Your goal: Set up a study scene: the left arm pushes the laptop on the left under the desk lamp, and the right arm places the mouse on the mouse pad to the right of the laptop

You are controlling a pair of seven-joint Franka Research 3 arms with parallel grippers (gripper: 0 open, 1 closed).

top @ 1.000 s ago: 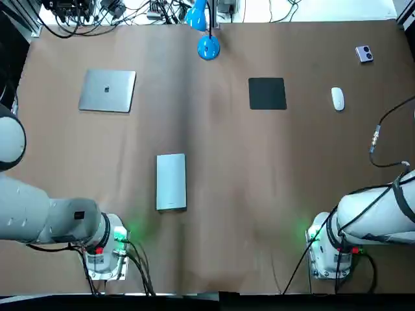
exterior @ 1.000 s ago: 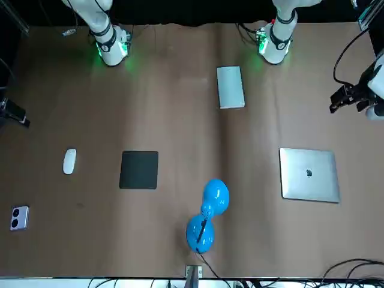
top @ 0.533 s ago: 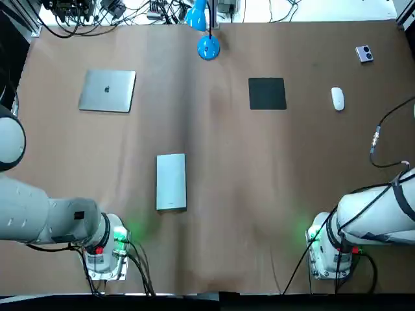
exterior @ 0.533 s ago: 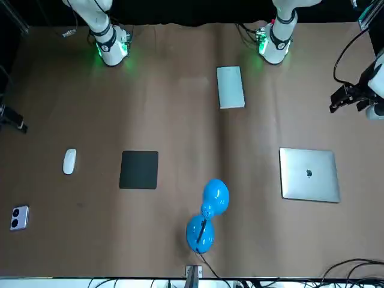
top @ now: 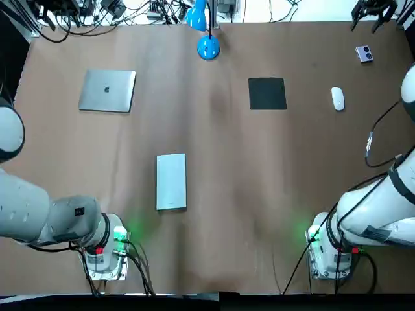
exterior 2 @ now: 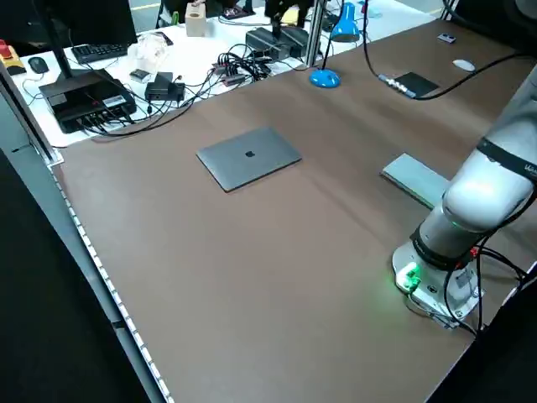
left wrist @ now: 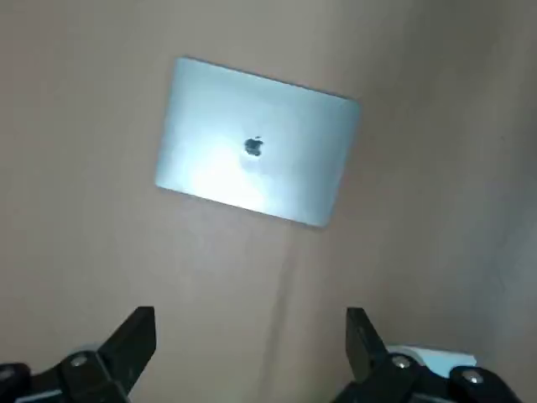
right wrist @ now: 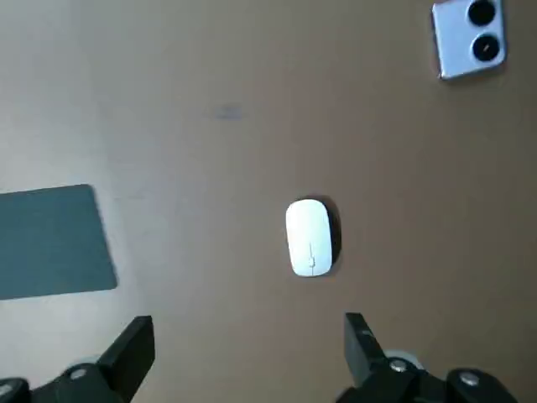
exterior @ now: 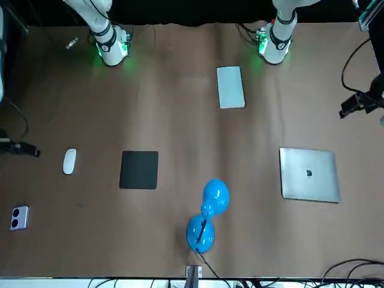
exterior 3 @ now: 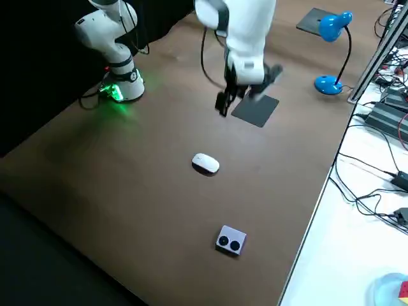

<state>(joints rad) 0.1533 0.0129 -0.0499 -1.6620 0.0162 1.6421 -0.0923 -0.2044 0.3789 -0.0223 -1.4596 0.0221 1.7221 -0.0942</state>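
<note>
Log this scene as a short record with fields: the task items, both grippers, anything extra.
desk lamp: blue, far edge, centre
laptop: closed, robot's left side, not under desk lamp
mouse pad: black, bare, right of desk lamp
mouse: white, right of mouse pad, not touching it
left gripper: open, empty, raised near laptop
right gripper: open, empty, raised near mouse
extras: grey slab mid-scene; white two-lens device far right

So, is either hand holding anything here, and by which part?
Nothing is held. The left hand is open and empty, raised clear of the laptop. The right hand is open and empty, raised clear of the mouse.
</note>
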